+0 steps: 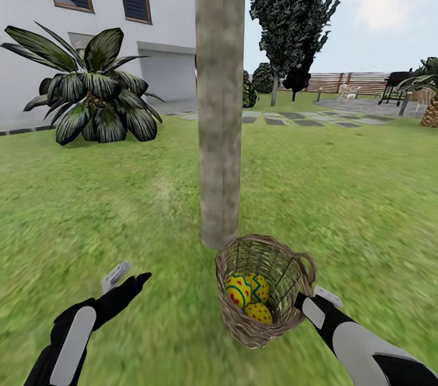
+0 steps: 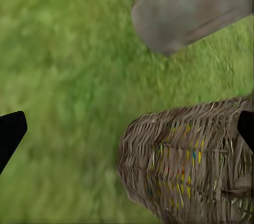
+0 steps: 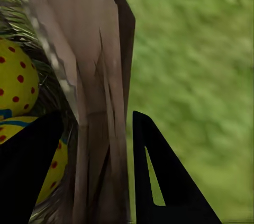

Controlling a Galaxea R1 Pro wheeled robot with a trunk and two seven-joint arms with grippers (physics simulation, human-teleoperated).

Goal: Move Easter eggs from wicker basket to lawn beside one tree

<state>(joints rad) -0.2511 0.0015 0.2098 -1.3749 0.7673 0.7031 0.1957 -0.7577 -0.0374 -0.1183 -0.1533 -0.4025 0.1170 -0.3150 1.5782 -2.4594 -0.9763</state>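
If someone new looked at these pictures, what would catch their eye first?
Probably the bright yellow Easter eggs lying in the tilted wicker basket, which sits at the foot of the grey-brown tree trunk in the middle of the lawn. The right gripper is clamped on the basket's rim, one finger inside and one outside, while the left gripper hovers open over the grass beside it.

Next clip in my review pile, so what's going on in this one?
A two-armed robot stands on the lawn in front of a tree. Its right gripper is closed on the rim of the basket, which is tilted toward the camera beside the trunk's base. The eggs are in the basket; two or three show. The left gripper is open and empty above the grass, to the left of the basket.
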